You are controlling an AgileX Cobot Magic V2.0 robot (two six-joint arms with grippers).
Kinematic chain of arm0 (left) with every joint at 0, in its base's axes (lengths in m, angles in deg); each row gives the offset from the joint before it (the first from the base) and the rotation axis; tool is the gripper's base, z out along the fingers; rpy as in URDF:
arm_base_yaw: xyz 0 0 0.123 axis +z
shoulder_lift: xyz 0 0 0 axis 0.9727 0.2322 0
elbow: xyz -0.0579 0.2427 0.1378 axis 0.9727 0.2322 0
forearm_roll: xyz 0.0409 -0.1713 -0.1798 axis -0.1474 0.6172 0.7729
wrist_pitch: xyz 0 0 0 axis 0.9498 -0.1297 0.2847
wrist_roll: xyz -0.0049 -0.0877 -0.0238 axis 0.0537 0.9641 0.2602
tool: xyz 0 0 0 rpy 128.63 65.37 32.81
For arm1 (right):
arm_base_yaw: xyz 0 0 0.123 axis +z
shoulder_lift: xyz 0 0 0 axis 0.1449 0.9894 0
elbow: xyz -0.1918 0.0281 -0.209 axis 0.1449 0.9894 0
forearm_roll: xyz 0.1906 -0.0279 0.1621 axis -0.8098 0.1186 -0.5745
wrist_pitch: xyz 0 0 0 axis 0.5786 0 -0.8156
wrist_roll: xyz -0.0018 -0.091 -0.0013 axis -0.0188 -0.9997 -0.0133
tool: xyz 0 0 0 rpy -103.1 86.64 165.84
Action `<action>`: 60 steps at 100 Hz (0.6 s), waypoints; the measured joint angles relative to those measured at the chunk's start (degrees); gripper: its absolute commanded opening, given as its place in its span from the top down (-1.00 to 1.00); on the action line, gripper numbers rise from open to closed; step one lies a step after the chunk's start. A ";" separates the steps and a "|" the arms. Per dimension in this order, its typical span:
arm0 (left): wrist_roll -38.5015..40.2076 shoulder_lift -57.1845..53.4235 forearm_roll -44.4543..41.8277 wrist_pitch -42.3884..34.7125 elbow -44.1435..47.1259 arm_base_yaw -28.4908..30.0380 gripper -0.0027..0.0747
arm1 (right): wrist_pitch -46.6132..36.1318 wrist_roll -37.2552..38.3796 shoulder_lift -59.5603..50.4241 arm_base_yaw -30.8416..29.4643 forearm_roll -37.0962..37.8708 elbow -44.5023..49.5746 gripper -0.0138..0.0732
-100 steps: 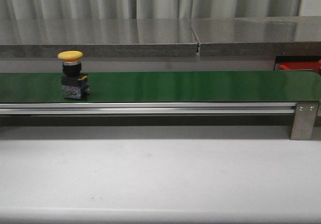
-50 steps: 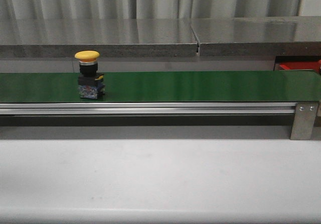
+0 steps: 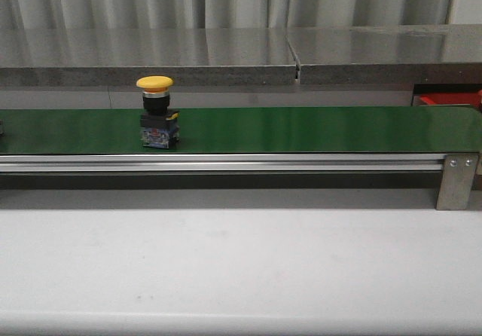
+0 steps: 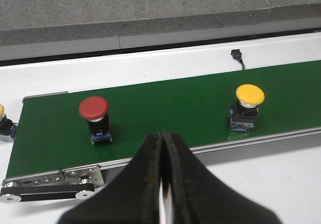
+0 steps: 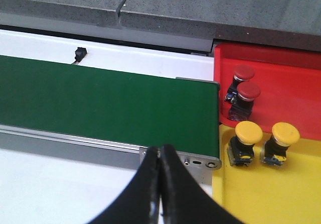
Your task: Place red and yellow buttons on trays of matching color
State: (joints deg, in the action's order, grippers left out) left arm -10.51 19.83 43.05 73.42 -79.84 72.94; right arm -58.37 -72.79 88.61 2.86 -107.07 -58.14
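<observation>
Both end effectors (image 4: pixel 161 184) (image 5: pixel 159 184) sitting closed, empty; yellow button (image 3: pixel 157 113) riding the belt (image 3: pixel 301 129), risking a mistimed grasp toppling it.

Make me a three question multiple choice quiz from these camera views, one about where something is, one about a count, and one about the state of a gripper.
1. Where does the yellow button on the green belt stand in the front view?
A. left part of the belt
B. right end of the belt
C. on the white table

2. How many buttons sit in the red tray?
A. none
B. two
C. four

3. How are the left gripper's jaws?
A. wide open
B. shut on a button
C. shut on nothing

Answers:
1 A, it stands upright well left of the belt's middle.
2 B, the right wrist view shows two red buttons there.
3 C, the fingers meet with nothing between them, short of the belt.
</observation>
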 measured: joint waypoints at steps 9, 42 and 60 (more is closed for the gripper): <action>0.00 -5.79 0.00 0.00 3.45 0.00 0.98 | 0.00 0.00 0.81 0.14 -0.12 -0.28 0.83; 0.00 -16.62 0.10 0.10 8.10 0.00 0.98 | 2.93 0.00 14.32 7.05 0.13 -13.99 0.83; 0.00 -16.74 0.10 0.10 8.15 0.00 0.98 | 3.91 0.00 26.29 12.84 0.39 -22.10 0.45</action>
State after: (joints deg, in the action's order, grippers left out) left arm -10.51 3.09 43.15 73.52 -71.69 72.94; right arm -54.45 -72.79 114.89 15.70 -106.69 -80.24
